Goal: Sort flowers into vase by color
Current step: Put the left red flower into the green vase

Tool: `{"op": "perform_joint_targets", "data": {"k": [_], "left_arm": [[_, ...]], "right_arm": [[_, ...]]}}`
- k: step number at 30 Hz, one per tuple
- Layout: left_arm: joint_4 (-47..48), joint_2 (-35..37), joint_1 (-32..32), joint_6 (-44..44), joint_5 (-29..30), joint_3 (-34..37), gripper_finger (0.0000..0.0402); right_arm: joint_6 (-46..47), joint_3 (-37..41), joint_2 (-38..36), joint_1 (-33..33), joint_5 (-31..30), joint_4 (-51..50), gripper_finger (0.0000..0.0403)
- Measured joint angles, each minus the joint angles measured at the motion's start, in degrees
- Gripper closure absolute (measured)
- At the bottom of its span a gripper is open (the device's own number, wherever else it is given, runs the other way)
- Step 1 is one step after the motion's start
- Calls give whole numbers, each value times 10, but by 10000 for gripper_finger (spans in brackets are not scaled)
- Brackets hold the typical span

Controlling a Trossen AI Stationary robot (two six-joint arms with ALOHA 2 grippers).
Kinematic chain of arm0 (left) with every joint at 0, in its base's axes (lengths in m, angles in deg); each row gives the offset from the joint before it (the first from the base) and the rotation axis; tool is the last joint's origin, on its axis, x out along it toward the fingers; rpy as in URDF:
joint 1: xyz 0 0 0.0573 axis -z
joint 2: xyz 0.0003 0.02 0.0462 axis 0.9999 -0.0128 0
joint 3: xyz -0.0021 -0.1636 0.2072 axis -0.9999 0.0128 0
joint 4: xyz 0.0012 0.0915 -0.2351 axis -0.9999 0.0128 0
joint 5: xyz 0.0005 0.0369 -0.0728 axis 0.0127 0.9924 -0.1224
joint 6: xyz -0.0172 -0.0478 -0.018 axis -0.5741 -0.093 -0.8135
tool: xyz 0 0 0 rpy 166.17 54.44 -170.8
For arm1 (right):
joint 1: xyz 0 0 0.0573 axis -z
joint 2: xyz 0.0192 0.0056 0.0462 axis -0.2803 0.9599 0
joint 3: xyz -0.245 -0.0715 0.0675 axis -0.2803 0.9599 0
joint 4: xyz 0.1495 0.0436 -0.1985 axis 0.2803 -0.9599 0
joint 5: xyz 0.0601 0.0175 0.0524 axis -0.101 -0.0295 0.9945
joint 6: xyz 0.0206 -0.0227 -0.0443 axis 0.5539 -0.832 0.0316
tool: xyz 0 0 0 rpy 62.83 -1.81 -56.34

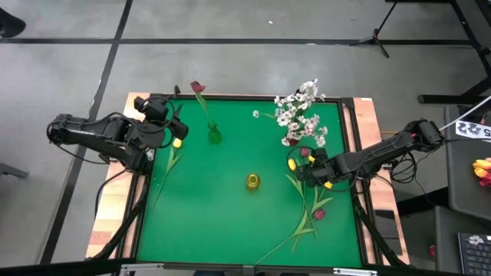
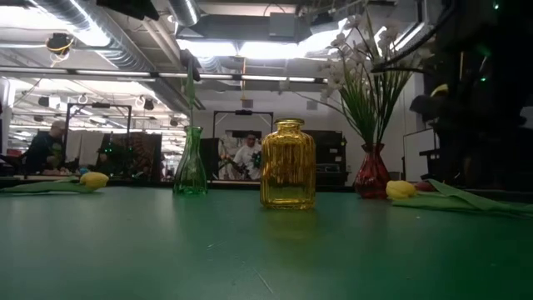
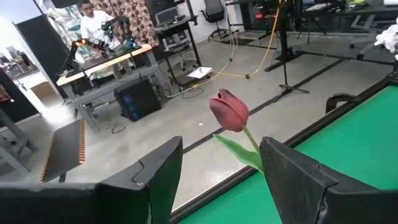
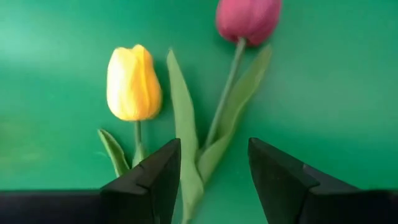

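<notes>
Down at the right side of the table, the right gripper [image 1: 307,173] hovers low over loose flowers with its fingers [image 4: 152,177] apart and nothing between them. Just ahead of it lie a yellow tulip [image 4: 133,83] and a dark red tulip [image 4: 247,18], their stems and leaves crossing on the green mat [image 1: 222,215]. More stems trail toward the near edge, with another dark red bloom [image 1: 319,214] among them.

Across the table, the left gripper [image 1: 170,121] sits at the far left corner, fingers [image 3: 158,177] likewise spread and empty. Beyond them a dark red tulip [image 3: 229,111] stands up out of the green vase [image 1: 214,134]. A second yellow tulip [image 1: 177,142] lies flat on the mat beside that arm, its long stem running toward the near edge.

As for progress, the white spray [image 1: 301,113] stands upright in the red vase [image 2: 372,172], and one dark red tulip is in the green vase. The yellow vase [image 1: 252,182] at mid-table appears empty. So the sorting seems partly done: both yellow tulips and at least two dark red ones lie on the mat, waiting to be picked up. The right arm looks poised to take one of the pair beneath it, though which one cannot be told.
</notes>
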Motion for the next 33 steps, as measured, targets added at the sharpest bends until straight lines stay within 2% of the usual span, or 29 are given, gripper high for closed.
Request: {"op": "perform_joint_targets", "data": {"k": [5, 16, 24, 29, 33], "left_arm": [[0, 0, 0, -1, 0, 0, 188], [0, 0, 0, -2, -12, 0, 188], [1, 0, 0, -2, -12, 0, 188], [1, 0, 0, -2, -13, 0, 188], [1, 0, 0, 0, -13, 0, 188]], "right_arm": [[-4, 3, 0, 0, -40, 4, 214], [-4, 3, 49, 0, -34, 3, 214], [-4, 3, 89, 0, -19, 37, 217], [-2, 2, 102, 0, -20, 45, 259], [10, 2, 104, 0, -17, 33, 335]]}}
